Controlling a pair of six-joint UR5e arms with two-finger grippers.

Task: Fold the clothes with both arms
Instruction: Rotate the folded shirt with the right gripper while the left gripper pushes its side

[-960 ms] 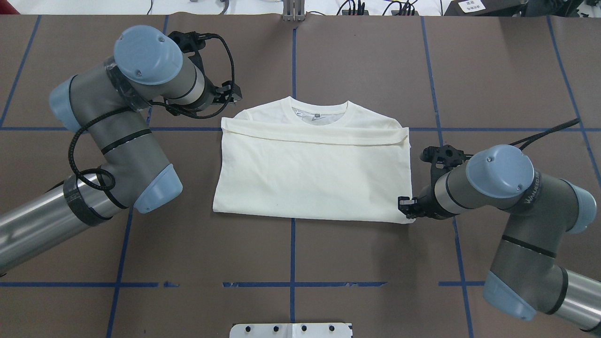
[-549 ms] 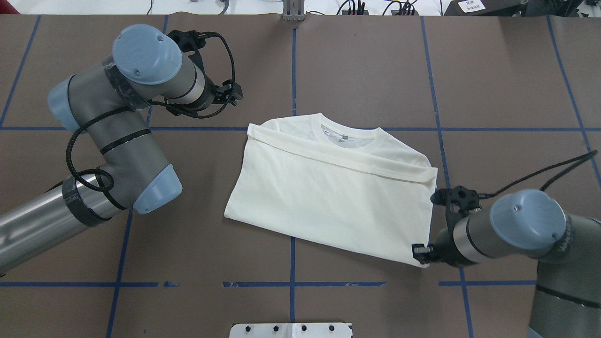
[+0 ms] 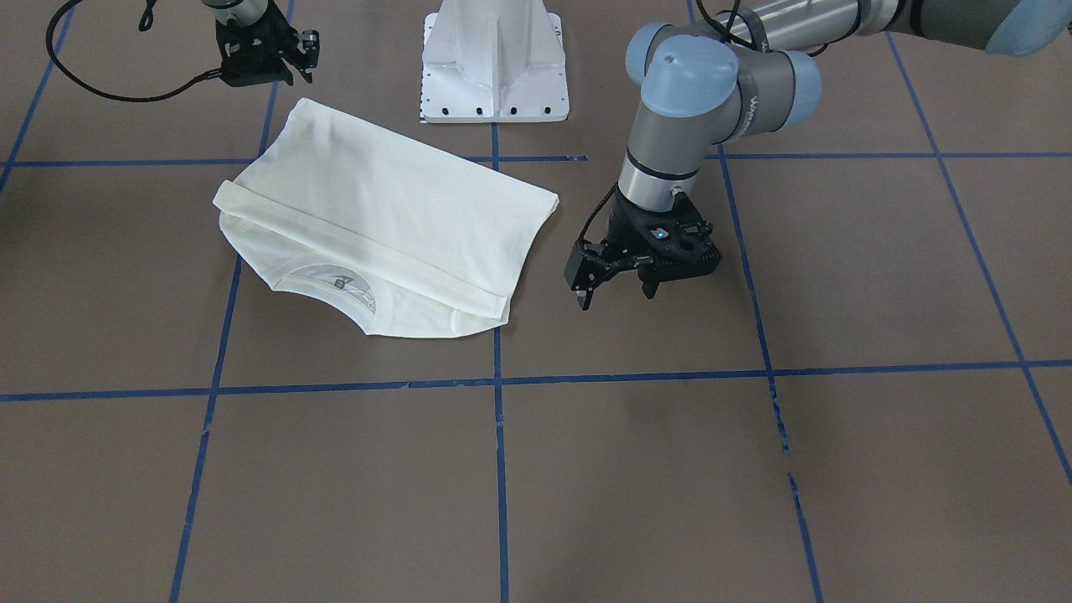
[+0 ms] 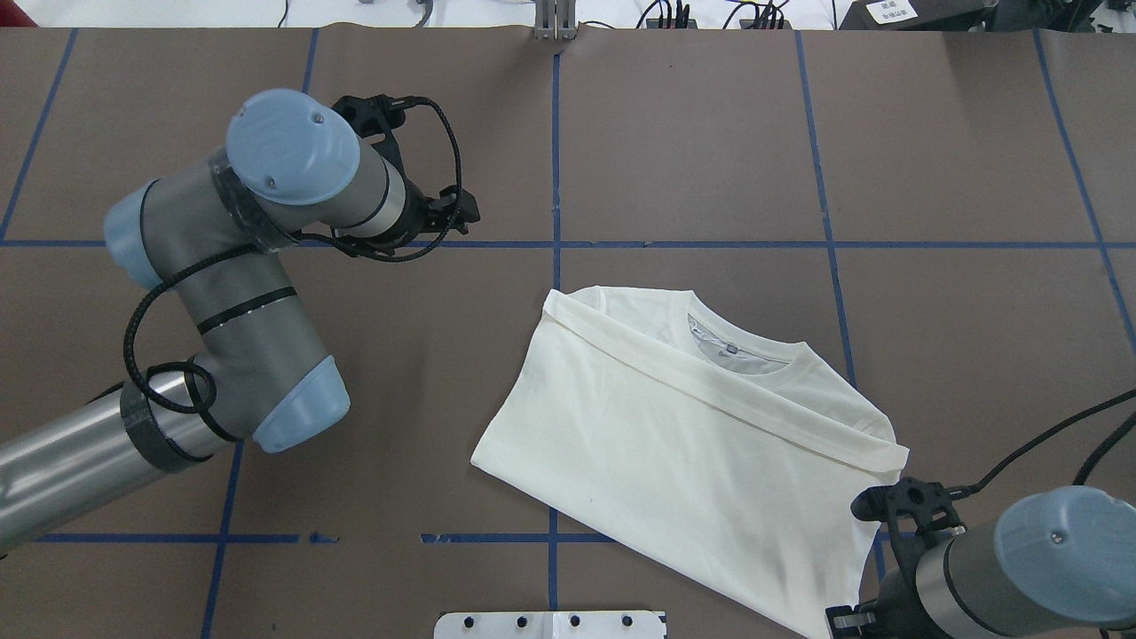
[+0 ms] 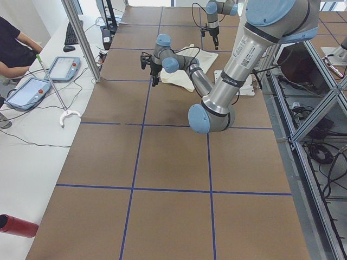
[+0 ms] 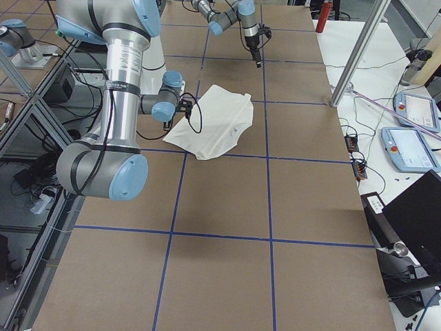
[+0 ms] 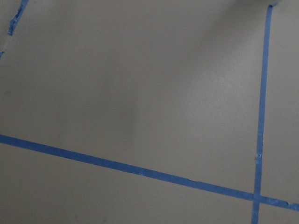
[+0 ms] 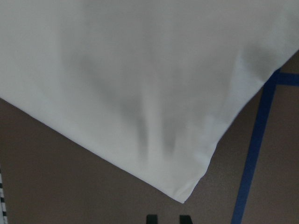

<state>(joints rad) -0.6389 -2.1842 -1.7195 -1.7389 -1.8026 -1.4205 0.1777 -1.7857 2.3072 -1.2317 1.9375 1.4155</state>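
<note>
One cream-white T-shirt [image 4: 692, 461], already folded into a rough rectangle, lying flat but skewed on the brown counter [image 4: 674, 133]. Placed on the robot's right side, close to the near edge by the white base [image 3: 494, 59]. Ribbed collar [image 4: 741, 355] toward the far side, with a doubled hem band crossing just below it.

Right gripper [image 3: 264, 71] poised just beside the shirt's near right corner. Jaws slightly parted, with nothing pinched and the corner lying free just ahead of them in the right wrist view.

Left gripper [image 3: 617, 295] hanging well apart from the cloth, over bare counter and blue tape lines [image 7: 262, 93]. Jaws spread and empty.

Judged as a pause between folds, with the half-folded shirt set down at an angle and probably one more fold due. Calls next for bringing the left arm across to the shirt's near left corner. Calls also for taking matching corners with both jaws together and holding the layers firmly, so that the folded band does not slip open.
</note>
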